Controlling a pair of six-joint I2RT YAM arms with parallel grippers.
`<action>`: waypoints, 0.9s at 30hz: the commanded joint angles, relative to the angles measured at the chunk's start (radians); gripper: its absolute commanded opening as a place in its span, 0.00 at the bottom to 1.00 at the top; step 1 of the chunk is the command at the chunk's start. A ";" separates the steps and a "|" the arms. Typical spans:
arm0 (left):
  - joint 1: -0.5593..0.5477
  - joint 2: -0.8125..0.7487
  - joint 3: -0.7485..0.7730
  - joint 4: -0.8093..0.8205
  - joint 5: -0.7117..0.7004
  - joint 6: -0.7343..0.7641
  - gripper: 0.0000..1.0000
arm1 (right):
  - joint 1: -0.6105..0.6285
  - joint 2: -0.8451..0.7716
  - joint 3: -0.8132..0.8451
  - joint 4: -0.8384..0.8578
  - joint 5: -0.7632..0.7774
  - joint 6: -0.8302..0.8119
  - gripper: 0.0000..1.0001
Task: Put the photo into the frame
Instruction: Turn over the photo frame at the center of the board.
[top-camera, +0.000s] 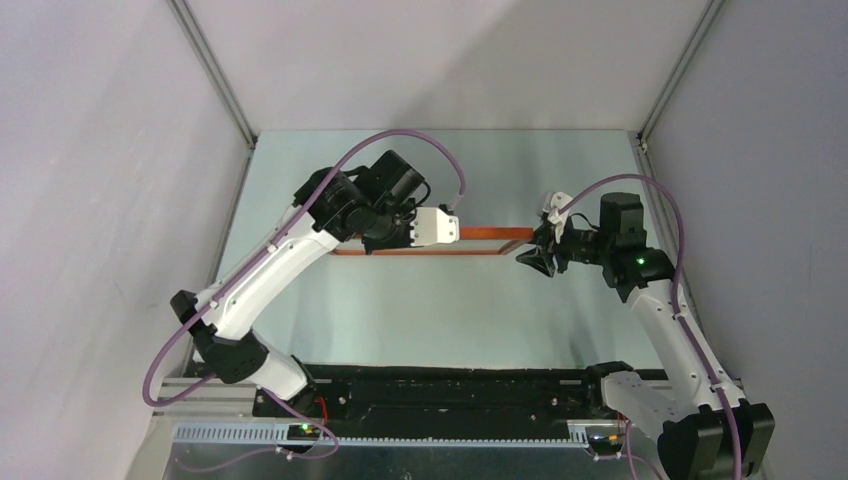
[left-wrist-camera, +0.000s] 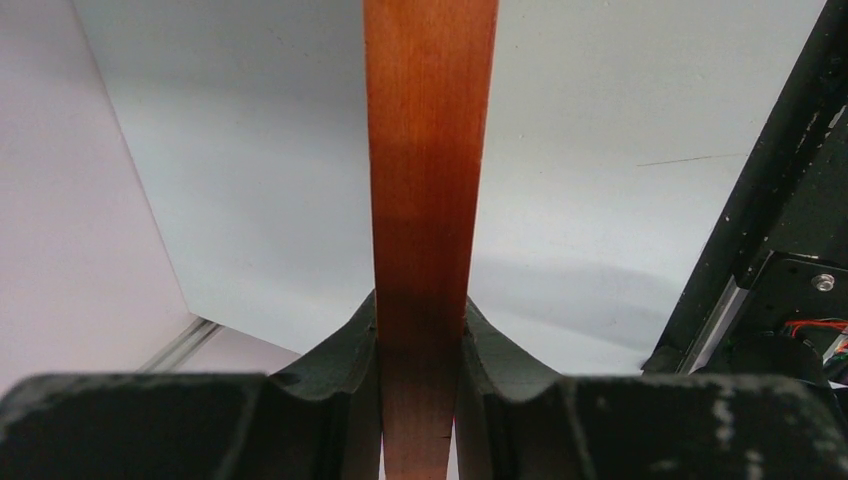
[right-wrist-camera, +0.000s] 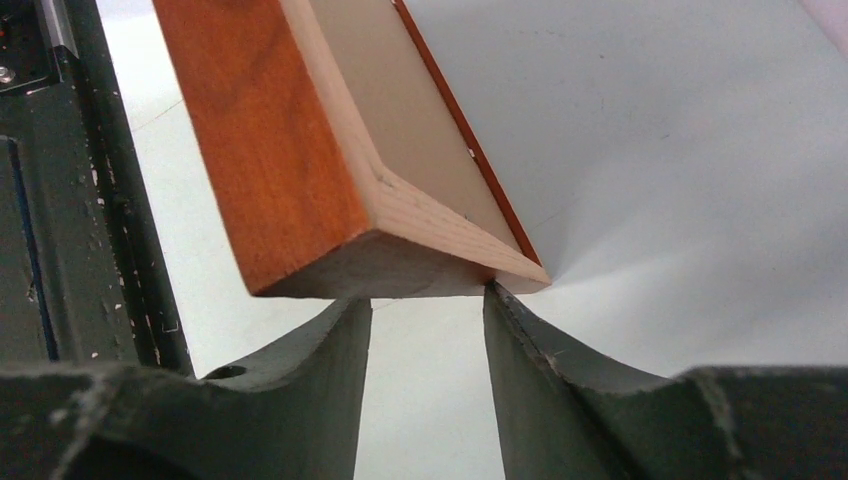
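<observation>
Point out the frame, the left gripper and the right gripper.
frame (left-wrist-camera: 428, 190): left wrist view, its orange wooden edge.
left gripper (left-wrist-camera: 420, 320): left wrist view, between fingertips clamping the frame.
right gripper (right-wrist-camera: 425, 310): right wrist view, gap between fingertips.

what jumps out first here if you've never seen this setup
The orange-brown wooden frame catches the eye first, held off the pale table near its middle and seen almost edge-on from above. The left tool is clamped on the frame's edge. The right tool sits just at the frame's right corner, jaws apart with nothing between them.
</observation>
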 joint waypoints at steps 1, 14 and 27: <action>-0.001 0.021 0.069 0.126 0.060 0.002 0.00 | 0.020 -0.006 -0.002 -0.020 -0.127 -0.005 0.53; 0.000 0.025 0.077 0.105 0.060 0.011 0.00 | -0.011 0.015 0.012 0.068 -0.029 -0.054 0.75; 0.002 0.036 0.095 0.089 0.040 0.020 0.00 | -0.072 0.023 0.086 -0.121 0.053 -0.238 0.72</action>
